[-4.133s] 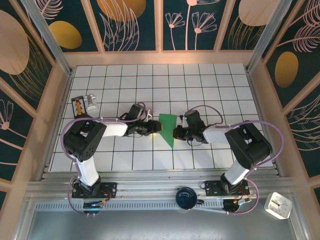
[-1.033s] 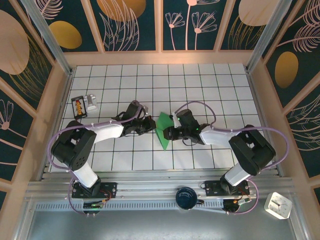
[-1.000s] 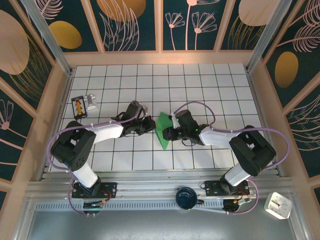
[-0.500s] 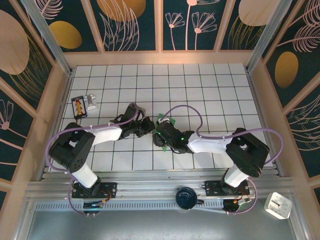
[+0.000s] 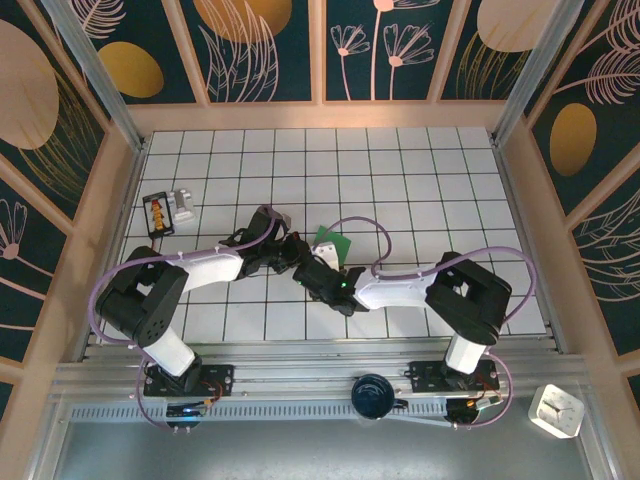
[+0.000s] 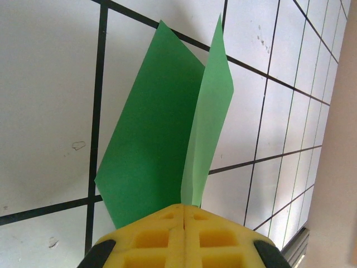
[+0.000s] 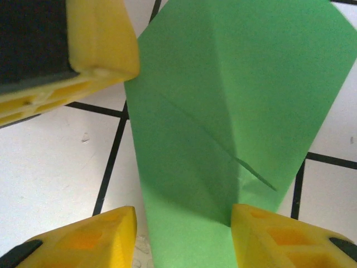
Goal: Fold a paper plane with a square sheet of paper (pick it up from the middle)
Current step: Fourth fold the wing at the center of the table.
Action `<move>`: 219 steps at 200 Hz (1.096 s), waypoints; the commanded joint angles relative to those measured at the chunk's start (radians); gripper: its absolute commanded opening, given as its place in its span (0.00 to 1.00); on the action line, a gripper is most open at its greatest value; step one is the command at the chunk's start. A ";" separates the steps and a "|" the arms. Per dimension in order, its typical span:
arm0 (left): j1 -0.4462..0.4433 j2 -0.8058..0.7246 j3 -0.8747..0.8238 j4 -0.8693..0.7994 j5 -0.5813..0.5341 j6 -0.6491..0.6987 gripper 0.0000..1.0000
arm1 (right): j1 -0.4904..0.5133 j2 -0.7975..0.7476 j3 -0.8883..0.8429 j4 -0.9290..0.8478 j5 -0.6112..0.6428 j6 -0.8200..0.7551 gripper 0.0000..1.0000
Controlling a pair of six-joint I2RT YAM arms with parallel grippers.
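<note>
Left wrist: left gripper (image 6: 183,215) pinches the creased green paper sheet (image 6: 156,134); spread right gripper (image 7: 183,220) closing askew could tug it loose.

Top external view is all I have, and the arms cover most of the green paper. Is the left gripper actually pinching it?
Observer: Yes, the left wrist view shows the left gripper shut on the edge of the paper.
Operator: Is it flat?
Observer: No, it is creased, two flaps meeting at a fold.
Operator: And the other side?
Observer: Its wrist view shows the right gripper open, straddling the paper.
</note>
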 commanded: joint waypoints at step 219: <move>-0.030 -0.018 -0.043 0.037 0.024 -0.075 0.00 | -0.018 0.092 0.107 -0.109 0.201 -0.022 0.37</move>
